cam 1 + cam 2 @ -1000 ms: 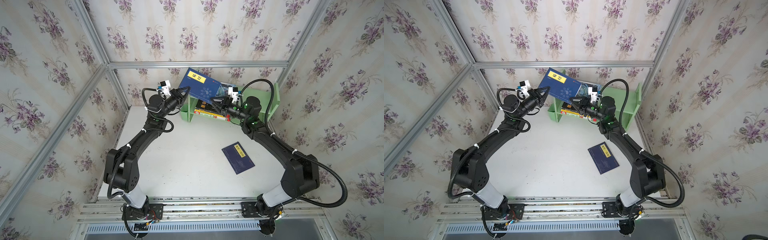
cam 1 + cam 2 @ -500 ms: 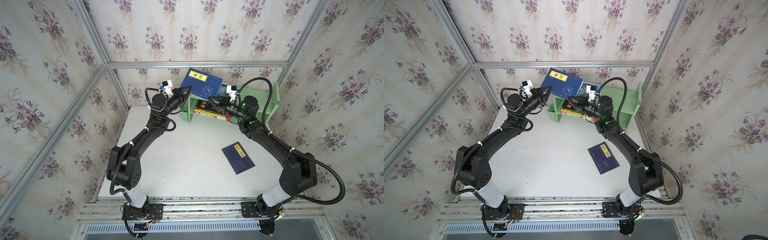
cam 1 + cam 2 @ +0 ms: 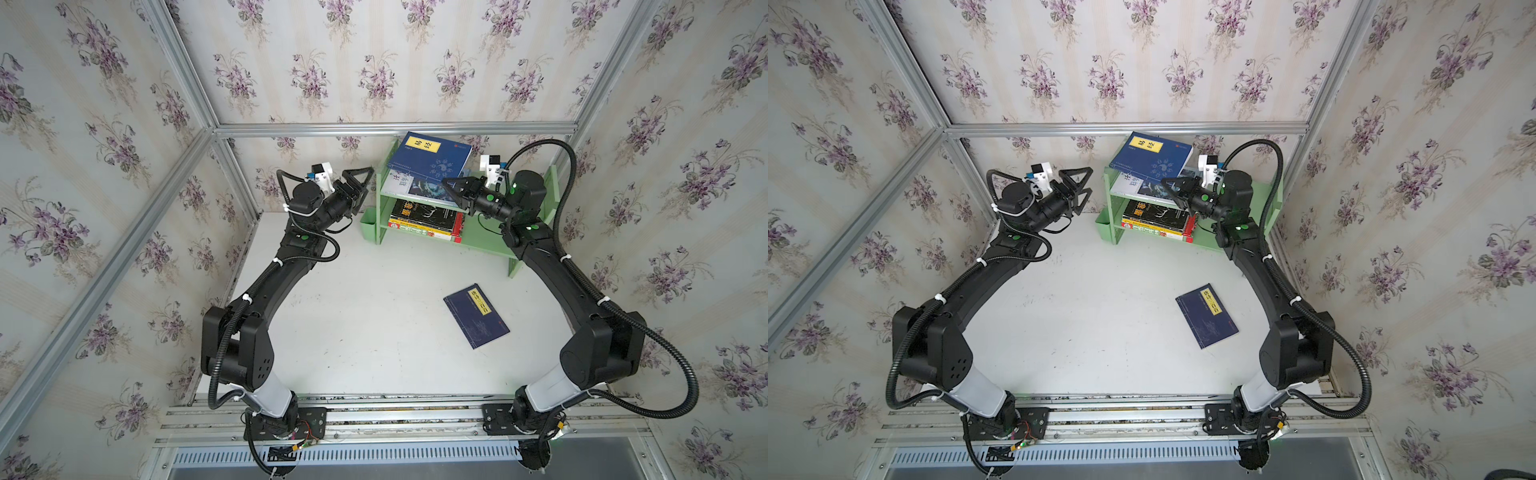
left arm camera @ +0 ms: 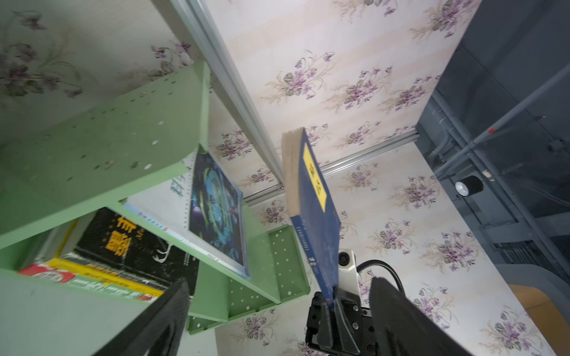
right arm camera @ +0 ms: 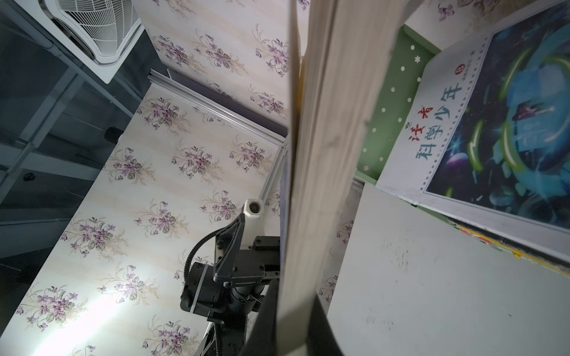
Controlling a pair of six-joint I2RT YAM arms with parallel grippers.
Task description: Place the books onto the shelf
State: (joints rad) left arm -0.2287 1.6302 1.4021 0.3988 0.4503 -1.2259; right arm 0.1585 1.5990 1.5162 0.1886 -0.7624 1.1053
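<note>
The right tool (image 3: 448,185) is clenched on a lower corner of a navy book with a yellow label (image 3: 430,156), which it holds raised and tilted over the top tier of the shelf (image 3: 490,243). In the left wrist view this book (image 4: 314,209) stands nearly edge-on, pinched at its bottom corner, with a gap between it and the white-blue swirl book (image 4: 216,209). In the right wrist view its pale page edge (image 5: 320,154) runs straight through the middle of the picture.

The left tool (image 3: 362,179) is released, its jaws spread wide around nothing. It hangs just beside the shelf's end panel, above the small green cup (image 3: 368,224), and its fingers (image 4: 172,311) frame the left wrist view.

The white-blue swirl book (image 3: 415,187) lies flat on the top tier. On the lower tier a black book with yellow characters (image 3: 424,212) tops a flat stack, with a yellow edge and a red and green one showing beneath it.

The pale green shelf stands at the back of the worktop (image 3: 353,311), against the flowered wall. A second navy book (image 3: 476,316) lies flat on the worktop, cover up and turned at an angle. It is well apart from the shelf and near the right arm; both top views show it (image 3: 1206,316)
</note>
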